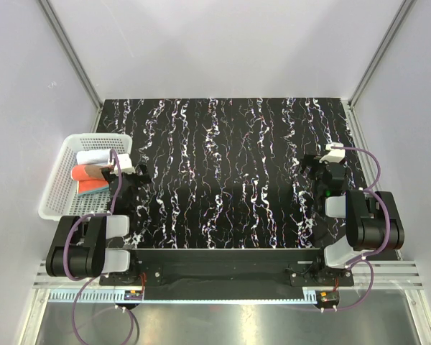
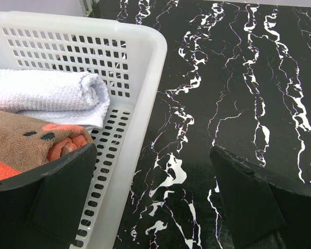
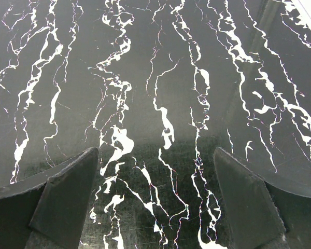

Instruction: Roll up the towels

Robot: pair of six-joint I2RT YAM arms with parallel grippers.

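At the far left of the black marbled table (image 1: 223, 144) sits the white perforated basket (image 1: 54, 195), and both towels lie inside it, side by side. From above, the white towel (image 1: 95, 156) lies toward the far wall. The rust-brown towel (image 1: 88, 172) lies just nearer, with an orange patch and a teal edge on its near side.

My left wrist camera adds what the overhead one cannot. The white towel (image 2: 46, 91) ends in a soft curled roll and rests against the rust-brown towel (image 2: 20, 142), which carries two small dark marks; what they depict I cannot tell.

My left claw (image 2: 153, 166) stands with its fingers wide apart and nothing between them. One finger (image 2: 57, 197) hangs over the basket's floor in front of the rust-brown towel and the other over bare table, so the basket's right wall runs between them. Whether that finger touches the cloth I cannot tell. Overhead, this claw (image 1: 129, 185) sits at the basket's right rim.

Well to the right, my right claw (image 1: 317, 174) is near the table's right edge. Its own camera shows it (image 3: 155, 171) spread wide too, gripping nothing, with only marbled table beneath.
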